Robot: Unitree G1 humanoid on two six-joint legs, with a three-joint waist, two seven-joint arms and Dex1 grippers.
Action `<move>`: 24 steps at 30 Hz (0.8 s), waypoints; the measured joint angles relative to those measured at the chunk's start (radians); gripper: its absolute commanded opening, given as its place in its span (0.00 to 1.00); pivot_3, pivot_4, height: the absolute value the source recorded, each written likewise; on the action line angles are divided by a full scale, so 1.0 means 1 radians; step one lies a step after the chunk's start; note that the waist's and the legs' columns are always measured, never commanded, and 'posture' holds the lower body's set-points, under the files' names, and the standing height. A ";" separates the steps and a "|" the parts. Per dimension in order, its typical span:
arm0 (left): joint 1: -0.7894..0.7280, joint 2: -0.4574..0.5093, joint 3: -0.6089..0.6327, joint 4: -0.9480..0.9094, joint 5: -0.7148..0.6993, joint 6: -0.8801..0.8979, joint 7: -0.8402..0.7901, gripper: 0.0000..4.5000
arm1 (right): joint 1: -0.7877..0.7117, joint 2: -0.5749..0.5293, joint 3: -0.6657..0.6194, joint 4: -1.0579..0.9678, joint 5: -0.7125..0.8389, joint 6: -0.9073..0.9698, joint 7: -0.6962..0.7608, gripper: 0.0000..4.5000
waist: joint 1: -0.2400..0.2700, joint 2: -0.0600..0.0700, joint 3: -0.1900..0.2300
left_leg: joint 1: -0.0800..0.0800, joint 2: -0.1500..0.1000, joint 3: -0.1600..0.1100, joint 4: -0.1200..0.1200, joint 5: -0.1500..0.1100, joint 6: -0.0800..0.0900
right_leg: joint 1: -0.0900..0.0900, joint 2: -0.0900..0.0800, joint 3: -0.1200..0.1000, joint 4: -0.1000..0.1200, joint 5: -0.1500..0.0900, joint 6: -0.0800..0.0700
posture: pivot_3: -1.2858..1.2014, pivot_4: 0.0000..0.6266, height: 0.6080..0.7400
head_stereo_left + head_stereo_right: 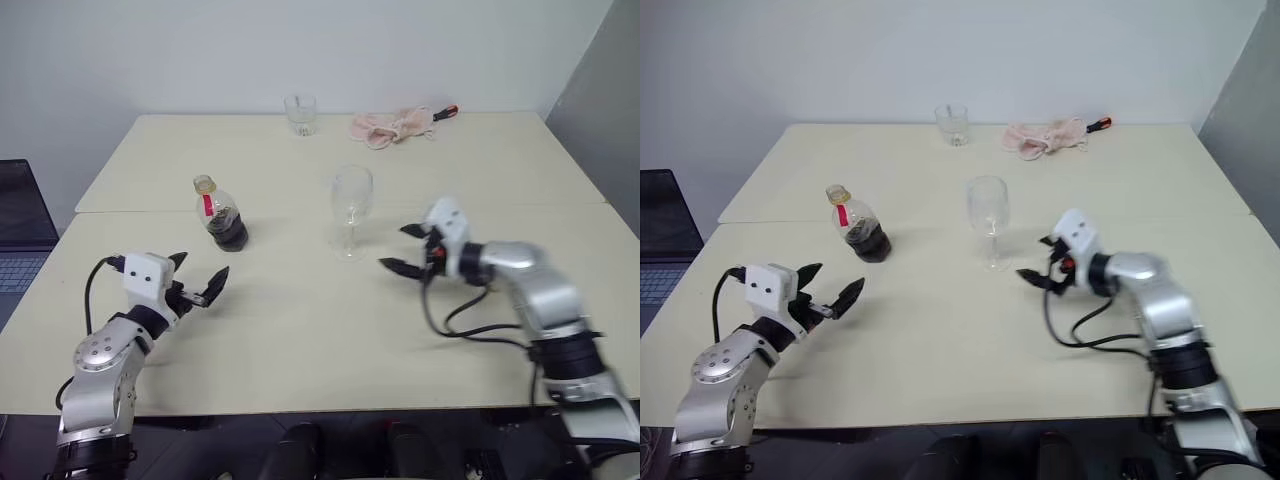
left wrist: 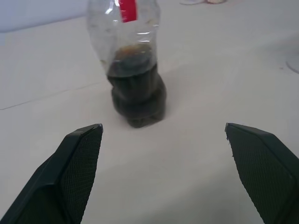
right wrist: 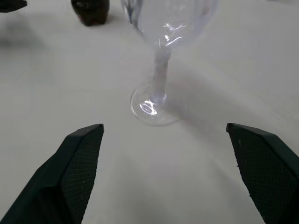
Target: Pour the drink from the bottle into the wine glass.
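Ahead of the left hand [image 1: 200,281], spread wide and empty, the upright bottle [image 1: 222,215] stands nearer it than the equally wide right hand [image 1: 408,249].

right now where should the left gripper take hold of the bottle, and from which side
Probably around the bottle's narrow waist, above the bulging base holding the drink. It stands upright, apart from the wine glass, so a level approach from the robot's near side fits: the left gripper already faces it, fingers spread wider than the body.
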 measured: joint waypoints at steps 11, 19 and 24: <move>-0.298 0.027 -0.063 0.234 0.059 -0.027 -0.002 1.00 | -0.346 -0.001 0.018 -0.095 0.209 0.170 0.070 0.99 | -0.003 -0.003 0.000 | -0.009 0.000 -0.004 0.004 0.001 -0.002 | -0.004 -0.001 -0.007 -0.001 0.001 -0.001 | 0.52 0.24 1.00; -0.381 0.021 -0.120 0.425 0.097 -0.089 -0.028 1.00 | -0.345 -0.016 0.038 -0.098 0.209 0.163 0.070 0.99 | -0.003 -0.004 0.000 | -0.010 -0.001 -0.007 0.005 0.001 -0.001 | -0.003 -0.003 -0.011 0.000 0.003 0.000 | 0.52 0.24 1.00; -0.465 0.007 -0.128 0.576 0.107 -0.173 -0.065 1.00 | -0.345 -0.020 0.038 -0.112 0.214 0.170 0.066 0.99 | -0.003 -0.004 0.000 | -0.010 -0.001 -0.009 0.005 0.001 -0.002 | -0.003 -0.003 -0.014 0.000 0.003 -0.001 | 0.52 0.24 1.00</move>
